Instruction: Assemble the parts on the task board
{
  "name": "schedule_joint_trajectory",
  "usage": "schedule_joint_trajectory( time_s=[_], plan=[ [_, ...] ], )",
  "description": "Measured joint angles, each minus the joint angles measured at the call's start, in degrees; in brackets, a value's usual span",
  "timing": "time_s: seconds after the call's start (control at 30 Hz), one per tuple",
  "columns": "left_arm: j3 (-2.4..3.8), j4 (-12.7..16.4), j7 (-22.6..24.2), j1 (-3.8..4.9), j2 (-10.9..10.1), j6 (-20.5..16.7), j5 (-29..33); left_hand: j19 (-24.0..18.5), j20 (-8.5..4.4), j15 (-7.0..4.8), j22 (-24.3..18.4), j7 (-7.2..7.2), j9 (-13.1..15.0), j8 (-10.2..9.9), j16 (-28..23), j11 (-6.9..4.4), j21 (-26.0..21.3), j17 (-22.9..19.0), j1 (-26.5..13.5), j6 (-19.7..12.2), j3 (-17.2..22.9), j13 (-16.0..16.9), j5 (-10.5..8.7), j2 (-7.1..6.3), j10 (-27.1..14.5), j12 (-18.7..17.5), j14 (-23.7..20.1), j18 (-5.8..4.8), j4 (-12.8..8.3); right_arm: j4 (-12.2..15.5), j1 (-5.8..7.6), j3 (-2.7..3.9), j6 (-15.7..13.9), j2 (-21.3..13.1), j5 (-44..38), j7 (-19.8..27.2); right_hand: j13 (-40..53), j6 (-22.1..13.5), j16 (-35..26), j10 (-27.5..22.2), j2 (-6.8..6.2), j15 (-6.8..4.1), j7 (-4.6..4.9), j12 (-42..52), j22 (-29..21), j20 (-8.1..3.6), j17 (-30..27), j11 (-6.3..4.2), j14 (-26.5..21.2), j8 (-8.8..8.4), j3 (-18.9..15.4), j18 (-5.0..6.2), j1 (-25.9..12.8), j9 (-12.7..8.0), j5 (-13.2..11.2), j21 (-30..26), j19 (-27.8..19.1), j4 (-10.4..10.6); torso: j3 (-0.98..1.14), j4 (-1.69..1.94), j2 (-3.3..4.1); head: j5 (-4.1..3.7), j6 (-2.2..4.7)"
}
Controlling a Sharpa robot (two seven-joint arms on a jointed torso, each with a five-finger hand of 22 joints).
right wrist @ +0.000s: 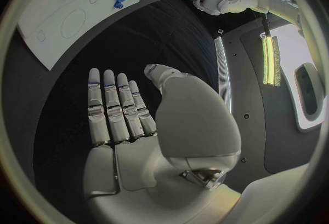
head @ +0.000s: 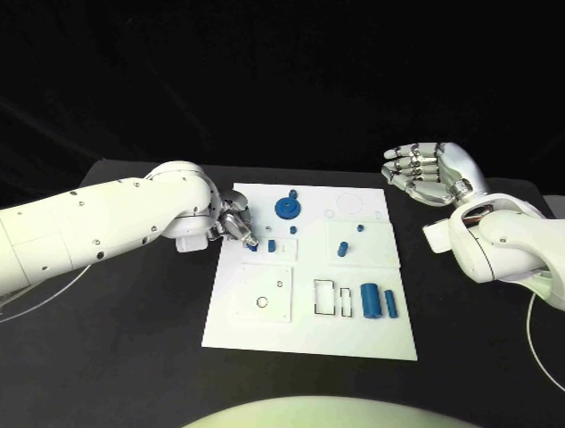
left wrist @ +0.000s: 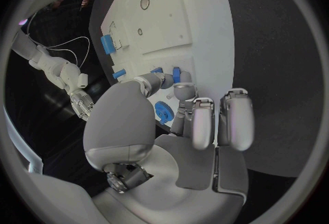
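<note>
Roughly mid-task, going by how the parts lie.

Left hand [head: 235,223] is down at the left edge of the task board [head: 311,334], fingers curled in over a small blue peg [head: 253,247] right at its fingertips. The left wrist view shows fingertips bunched close to blue pieces, but whether anything is actually pinched I cannot tell.

Just beyond that hand, toward board centre: one short blue peg [head: 273,244] standing in a square tile, with a smaller blue bit [head: 291,229] just past it. Further from the robot, a blue gear [head: 287,209] seated on the board, a tiny blue piece [head: 291,193] beyond it. Those look placed.

Mid-board, between the hands: a blue pin [head: 343,248] in the right-hand tile and a small blue knob [head: 358,228] close by. Probably seated, too small to be sure.

Near edge of the board, well clear of both hands: two blue cylinders [head: 372,301] lying side by side, next to empty rectangular outlines [head: 323,297]. The tile with the round hole [head: 265,300] and the circle outline [head: 352,205] at the far side look unfilled too. That's the remaining work, I'd guess.

Right hand [head: 433,175] is off the board's far right corner, raised over the table [head: 128,357], fingers partly curled, palm empty, touching nothing.
</note>
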Motion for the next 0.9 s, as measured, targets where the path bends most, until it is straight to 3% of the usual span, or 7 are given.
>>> schedule_joint_trajectory(
  time_s=[0.67, 0.73, 0.9],
  plan=[
    [0.02, -0.1, -0.1, 0.02, 0.45, -0.14, -0.01, -0.01, -0.42, -0.63, 0.0, -0.69, 1.62, 1.0, 0.61, -0.71, 0.39, 0.0, -1.29, 0.46, -1.89, 2.88, -0.91, 0.98, 1.97, 1.52, -0.21, -0.01, -1.89, -0.04, 0.02, 0.03, -0.08, 0.0, 0.02, 0.0, 0.0, 0.0, 0.0, -0.21, 0.0, 0.0, 0.0, 0.0, -0.09, 0.0, -0.06, 0.21, 0.0, 0.0, 0.0, 0.0, 0.0, -0.06, 0.0, 0.0, 0.0, 0.0, -0.02, 0.03, -0.01, -0.08, -0.1],
    [0.03, -0.08, -0.05, 0.03, 0.51, -0.14, 0.0, -0.01, -0.42, -0.63, 0.0, -0.71, 1.7, 1.12, 0.85, -0.71, 0.39, 0.0, -1.4, 0.48, -2.04, 3.39, -0.94, 0.87, 1.97, 1.8, -0.21, -0.93, -2.04, -0.04, 0.02, 0.02, -0.08, 0.0, 0.02, 0.0, 0.0, 0.0, 0.0, -0.21, 0.0, 0.0, 0.0, 0.0, -0.09, 0.0, -0.05, 0.21, 0.0, 0.0, 0.0, 0.0, 0.0, -0.06, 0.0, 0.0, 0.0, 0.0, -0.02, 0.01, -0.01, -0.07, -0.11],
    [0.05, -0.06, 0.05, 0.05, 0.66, -0.14, 0.04, -0.01, -0.41, -0.74, 0.0, -0.93, 1.83, 1.17, 0.85, -0.92, 0.39, 0.04, -1.63, 0.71, -2.05, 4.06, -1.03, 1.09, 2.59, 2.18, -0.11, -0.92, -2.05, -0.05, 0.03, 0.01, -0.09, 0.0, 0.03, 0.0, 0.0, 0.0, 0.0, -0.21, 0.24, 0.0, 0.0, 0.0, -0.19, 0.0, -0.12, 0.21, 0.0, 0.0, -0.16, 0.0, -0.24, -0.06, 0.0, 0.0, 0.0, -0.16, -0.01, 0.01, -0.01, -0.02, -0.22]
  ],
)
